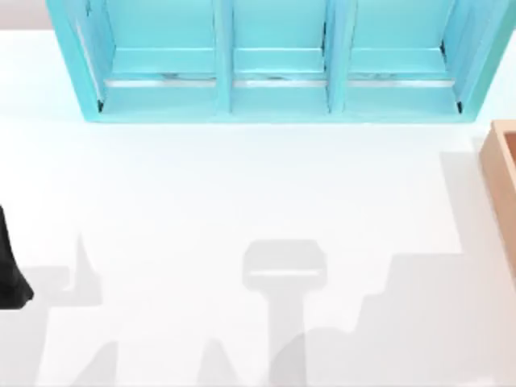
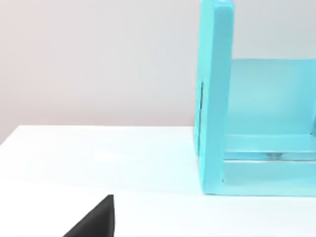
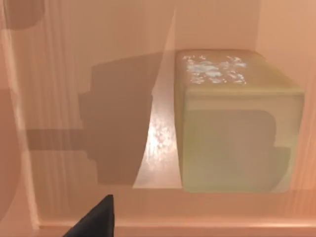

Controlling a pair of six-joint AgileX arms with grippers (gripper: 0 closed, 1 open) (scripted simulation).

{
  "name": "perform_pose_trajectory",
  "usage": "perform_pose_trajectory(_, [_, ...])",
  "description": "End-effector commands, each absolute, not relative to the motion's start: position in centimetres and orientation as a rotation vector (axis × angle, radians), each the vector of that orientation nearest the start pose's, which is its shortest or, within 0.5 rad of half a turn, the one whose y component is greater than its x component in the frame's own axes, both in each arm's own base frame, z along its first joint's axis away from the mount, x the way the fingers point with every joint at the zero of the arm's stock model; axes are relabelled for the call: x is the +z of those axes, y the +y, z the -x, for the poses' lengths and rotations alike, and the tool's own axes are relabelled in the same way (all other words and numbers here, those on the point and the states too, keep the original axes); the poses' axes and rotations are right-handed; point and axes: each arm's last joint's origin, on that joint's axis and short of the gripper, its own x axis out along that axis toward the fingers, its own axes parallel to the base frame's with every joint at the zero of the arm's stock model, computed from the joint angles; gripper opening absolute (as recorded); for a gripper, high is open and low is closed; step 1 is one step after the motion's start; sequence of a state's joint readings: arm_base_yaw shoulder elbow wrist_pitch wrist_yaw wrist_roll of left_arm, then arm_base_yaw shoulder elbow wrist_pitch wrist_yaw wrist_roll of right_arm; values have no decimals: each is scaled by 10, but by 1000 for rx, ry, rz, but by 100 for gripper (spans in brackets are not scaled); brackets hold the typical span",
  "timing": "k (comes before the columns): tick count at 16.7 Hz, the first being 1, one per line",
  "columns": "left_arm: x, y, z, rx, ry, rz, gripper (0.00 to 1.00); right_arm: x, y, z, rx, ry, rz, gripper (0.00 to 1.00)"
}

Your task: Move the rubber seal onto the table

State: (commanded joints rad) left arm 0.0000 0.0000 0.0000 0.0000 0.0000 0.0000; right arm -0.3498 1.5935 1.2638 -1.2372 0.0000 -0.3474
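Note:
The rubber seal [image 3: 237,123] is a pale yellow-green block with a pale mottled mark on one face. It lies on the floor of the orange-tan wooden box [image 3: 98,98], clear of the corners. My right gripper [image 3: 96,219] hangs over the box's inside, apart from the seal, and a dark piece of it shows at the edge of the right wrist view. In the top view the wooden box [image 1: 501,185] sits at the right edge of the white table [image 1: 242,201]. My left gripper [image 2: 96,222] is parked low over the table's left side, where the left arm [image 1: 10,270] shows as a dark shape.
A turquoise shelf unit [image 1: 274,64] with three compartments stands along the back of the table; its side wall [image 2: 215,98] is close to the left arm. Arm shadows fall on the table's front half.

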Motion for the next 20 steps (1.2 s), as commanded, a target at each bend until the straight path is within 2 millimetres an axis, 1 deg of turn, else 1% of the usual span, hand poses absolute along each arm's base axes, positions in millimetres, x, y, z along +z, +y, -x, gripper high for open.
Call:
perform_pose_trajectory(2, [160,-1,-106,0,0,0,100,238,-95,-268,-5,1569,-4,100])
perform_pose_trajectory(4, [160,-1,-106,0,0,0,100,225,-96,-269,-5,1570,-5,100])
perform_pose_trajectory(10, [160,-1,-106,0,0,0,100,166,-97,-270,-5,1568,-4,100])
perform_pose_trajectory(12, [160,-1,-106,0,0,0,100,150,-97,-269,-6,1567,-4,100])
perform_pose_trajectory(14, [160,-1,-106,0,0,0,100,142,-96,-267,-5,1570,-4,100])
perform_pose_trajectory(18, [160,-1,-106,0,0,0,100,142,-96,-267,-5,1570,-4,100])
perform_pose_trajectory(20, [160,-1,-106,0,0,0,100,142,-96,-267,-5,1570,-4,85])
